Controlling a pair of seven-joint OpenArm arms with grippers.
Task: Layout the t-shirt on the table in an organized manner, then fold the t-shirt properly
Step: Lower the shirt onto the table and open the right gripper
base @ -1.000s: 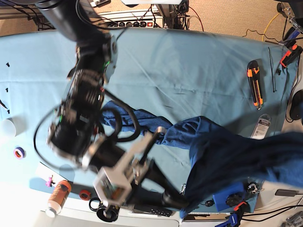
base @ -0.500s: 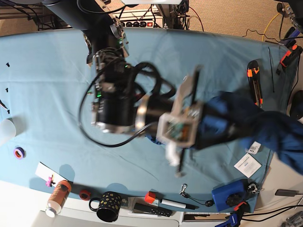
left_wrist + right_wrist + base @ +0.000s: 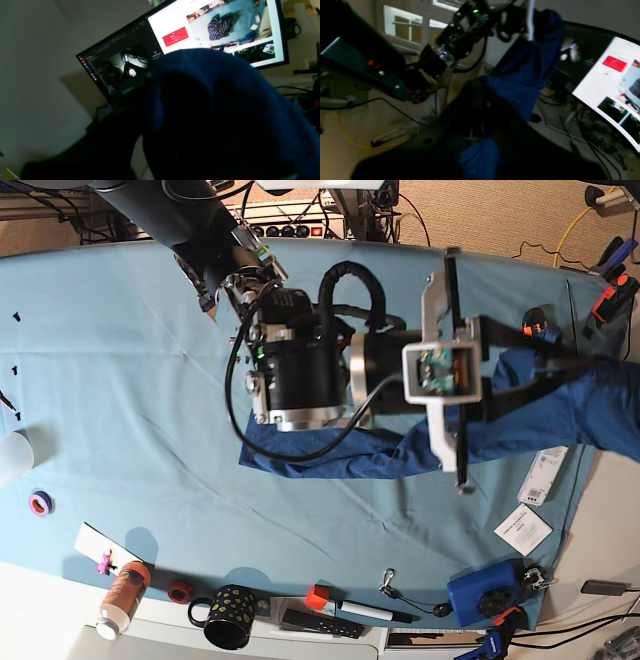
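Both tools, right tool [image 3: 560, 395] and left, pinch the limp, light t-shirt [image 3: 340, 460] above the bench [image 3: 100, 380]; hem corners look the best hold.

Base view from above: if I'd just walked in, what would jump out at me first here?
The big black robot arm stretched across the middle of the teal table, its camera bracket facing up. Next, the navy t-shirt, lifted and pulled out toward the table's right edge, a strip of it showing below the arm. Then the clutter along the near edge: a spotted black mug and an orange bottle.
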